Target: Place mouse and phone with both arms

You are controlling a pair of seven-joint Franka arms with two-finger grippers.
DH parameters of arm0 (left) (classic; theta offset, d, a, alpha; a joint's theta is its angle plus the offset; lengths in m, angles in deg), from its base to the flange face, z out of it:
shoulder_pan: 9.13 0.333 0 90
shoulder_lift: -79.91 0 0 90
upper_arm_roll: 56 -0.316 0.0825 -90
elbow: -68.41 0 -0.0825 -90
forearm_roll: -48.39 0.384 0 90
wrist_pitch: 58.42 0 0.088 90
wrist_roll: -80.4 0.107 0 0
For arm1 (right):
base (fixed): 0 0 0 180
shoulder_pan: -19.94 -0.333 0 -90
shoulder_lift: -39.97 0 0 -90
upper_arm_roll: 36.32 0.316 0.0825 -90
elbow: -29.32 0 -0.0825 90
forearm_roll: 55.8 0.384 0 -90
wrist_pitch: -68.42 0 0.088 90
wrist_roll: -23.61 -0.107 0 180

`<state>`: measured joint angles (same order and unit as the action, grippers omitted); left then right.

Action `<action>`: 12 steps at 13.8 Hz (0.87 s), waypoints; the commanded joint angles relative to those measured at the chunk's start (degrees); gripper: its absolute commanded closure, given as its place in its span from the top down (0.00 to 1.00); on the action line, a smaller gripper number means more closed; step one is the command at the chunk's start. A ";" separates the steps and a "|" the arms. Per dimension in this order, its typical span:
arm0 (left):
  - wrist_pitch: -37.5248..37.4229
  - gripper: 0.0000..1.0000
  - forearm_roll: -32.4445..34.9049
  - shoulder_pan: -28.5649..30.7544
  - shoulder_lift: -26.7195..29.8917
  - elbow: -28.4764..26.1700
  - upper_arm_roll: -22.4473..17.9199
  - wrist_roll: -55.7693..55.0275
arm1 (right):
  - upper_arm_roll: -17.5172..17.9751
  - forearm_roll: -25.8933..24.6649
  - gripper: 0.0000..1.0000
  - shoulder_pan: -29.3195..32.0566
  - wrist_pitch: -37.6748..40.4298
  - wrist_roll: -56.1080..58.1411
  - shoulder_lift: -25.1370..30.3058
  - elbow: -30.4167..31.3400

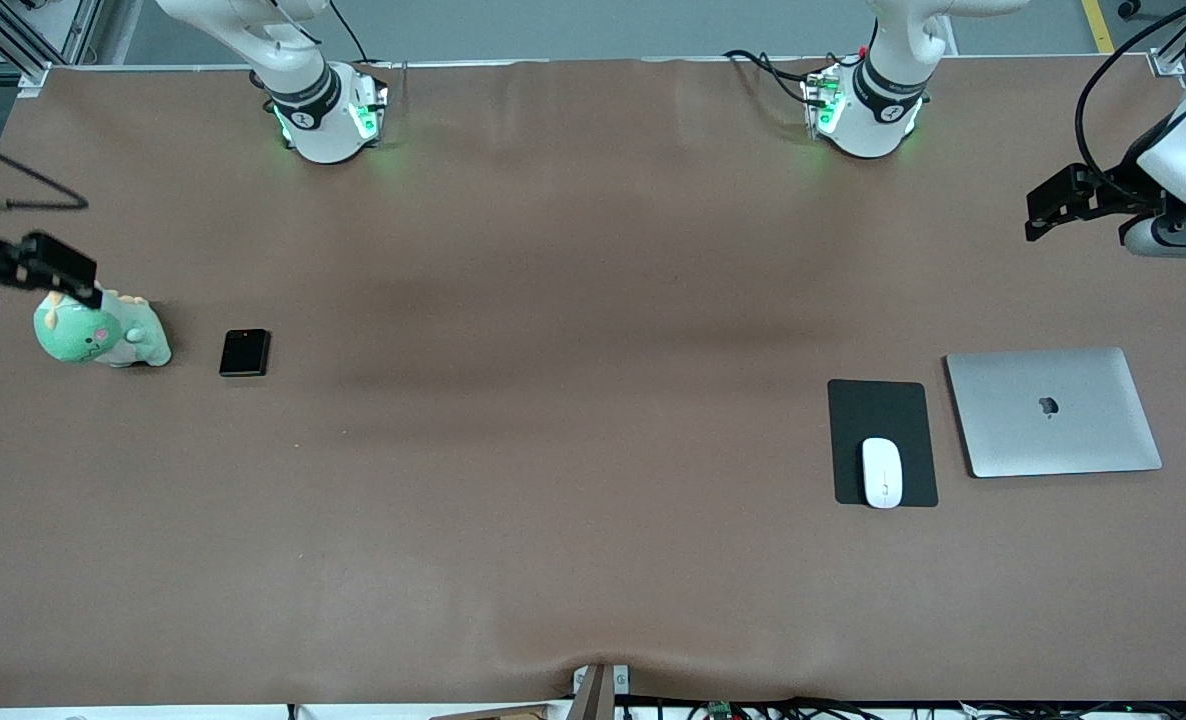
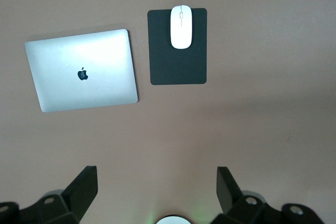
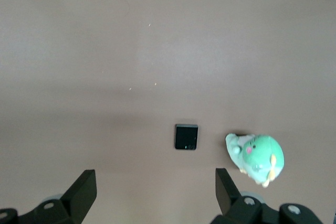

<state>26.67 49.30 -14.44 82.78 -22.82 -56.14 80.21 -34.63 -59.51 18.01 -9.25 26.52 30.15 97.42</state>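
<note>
The white mouse (image 1: 882,472) lies on the black pad (image 1: 881,420), at the pad's edge nearer the front camera, toward the left arm's end of the table. It also shows in the left wrist view (image 2: 181,26). The black phone (image 1: 244,352) lies flat toward the right arm's end, and shows in the right wrist view (image 3: 186,137). My left gripper (image 1: 1053,205) is open and empty, high over the table's left-arm end (image 2: 157,182). My right gripper (image 1: 53,270) is open and empty, high over the table's right-arm end, above the plush toy (image 3: 155,184).
A closed silver laptop (image 1: 1053,412) lies beside the pad toward the left arm's end (image 2: 81,70). A green plush toy (image 1: 98,332) sits beside the phone toward the right arm's end (image 3: 257,158). The brown table cover (image 1: 573,400) spans the middle.
</note>
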 commanded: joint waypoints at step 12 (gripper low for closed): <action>-0.28 1.00 0.24 0.30 -0.49 2.02 0.23 0.81 | -0.73 6.96 1.00 1.66 3.62 -2.65 14.04 16.31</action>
<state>26.71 49.30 -14.43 82.77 -22.35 -56.13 80.21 -35.54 -53.62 18.39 -1.36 24.49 42.85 106.45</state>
